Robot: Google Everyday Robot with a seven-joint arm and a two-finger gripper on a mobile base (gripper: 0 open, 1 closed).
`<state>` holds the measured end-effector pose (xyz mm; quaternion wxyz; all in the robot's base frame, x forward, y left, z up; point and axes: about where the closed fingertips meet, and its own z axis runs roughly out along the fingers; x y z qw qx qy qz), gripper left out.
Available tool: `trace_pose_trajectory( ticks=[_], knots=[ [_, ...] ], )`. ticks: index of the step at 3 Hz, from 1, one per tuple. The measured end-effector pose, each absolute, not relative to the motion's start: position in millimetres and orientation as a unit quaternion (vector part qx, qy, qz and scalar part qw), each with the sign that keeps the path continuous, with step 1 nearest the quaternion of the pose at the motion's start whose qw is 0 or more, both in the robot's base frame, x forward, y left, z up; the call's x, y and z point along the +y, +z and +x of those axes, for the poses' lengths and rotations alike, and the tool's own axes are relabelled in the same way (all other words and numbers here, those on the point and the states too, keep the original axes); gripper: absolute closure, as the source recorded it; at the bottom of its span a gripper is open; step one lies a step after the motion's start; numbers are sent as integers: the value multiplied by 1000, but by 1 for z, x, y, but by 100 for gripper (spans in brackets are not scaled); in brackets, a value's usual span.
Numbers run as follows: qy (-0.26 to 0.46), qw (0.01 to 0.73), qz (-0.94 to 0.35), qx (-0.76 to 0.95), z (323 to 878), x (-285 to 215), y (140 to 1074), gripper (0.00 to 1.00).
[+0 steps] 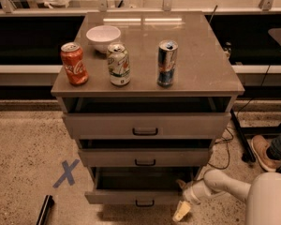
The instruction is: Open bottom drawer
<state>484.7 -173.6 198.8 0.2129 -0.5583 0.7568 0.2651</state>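
One gripper (182, 204) is hovering by the open bottom drawer's (113, 198) right front corner, and it is open and not gripping anything.

We see the bottom drawer (131, 197) jutting out past the two drawers above, with our claw (182, 201) low at its right front corner.
On the worktop (201, 64) stand a white bowl (103, 36), a red can (74, 70), a pale green can (118, 64) and a blue can (166, 63); a blue tape cross (66, 173) marks the floor on the left.
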Motion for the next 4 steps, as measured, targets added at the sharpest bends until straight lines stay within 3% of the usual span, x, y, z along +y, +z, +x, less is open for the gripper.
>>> trace_pose_trajectory(
  ticks=[2,3,4],
  knots=[
    [230,201,-578,756,511,-178,227,3],
    [255,186,-568,760,509,-177,213,22],
    [284,156,-550,770,486,-171,183,53]
  ],
)
